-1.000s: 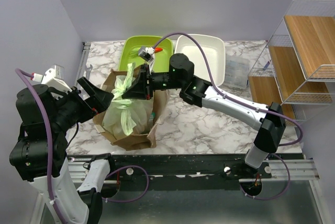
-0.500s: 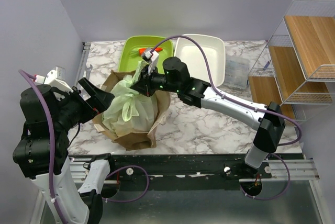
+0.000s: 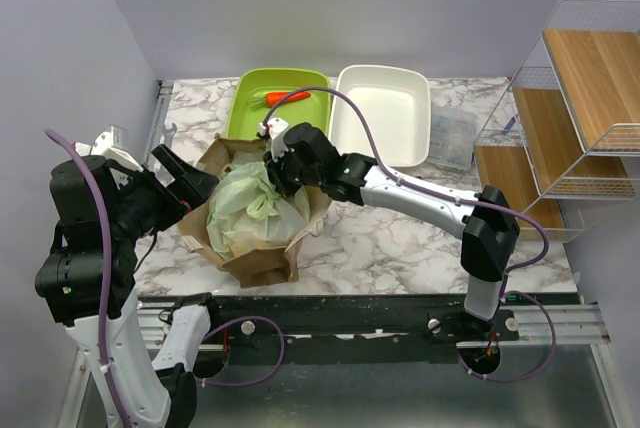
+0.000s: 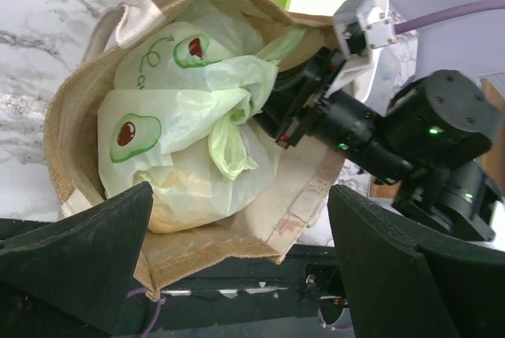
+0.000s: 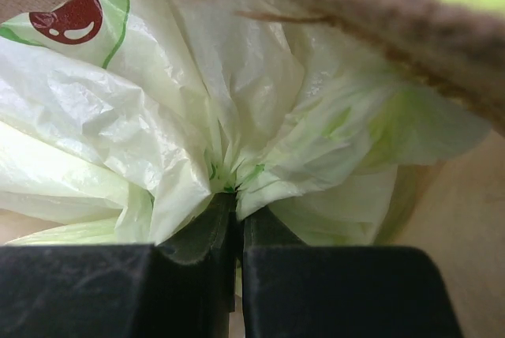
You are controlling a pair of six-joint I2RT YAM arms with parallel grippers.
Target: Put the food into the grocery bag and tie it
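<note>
The marble bench (image 3: 390, 238) is occupied on its left half by a stiff brown bag (image 3: 255, 266) standing open. The grocery bag (image 3: 240, 216) is seated inside it, filled out by a rounded bulk. This is probably the food, though nothing is made out through the plastic. The left hand (image 3: 192, 184) is held spread wide beside the brown bag's left rim, with nothing gripped. The right hand (image 3: 280, 172) is set inside the far rim, its fingers pressed together on a gathered fold of the thin plastic.

The film could be torn, or slipped from that narrow pinch, if it is pulled hard. The brown bag, held by nothing, could be dragged or tipped along with it.

The pinch itself is shown only in the right wrist view, where the plastic is bunched between the closed fingers (image 5: 197, 247). A loose twisted handle (image 4: 229, 148) is seen in the left wrist view and from above. A small orange-red piece (image 3: 288, 97) in the green tray (image 3: 250, 113) is seen only from above.
</note>
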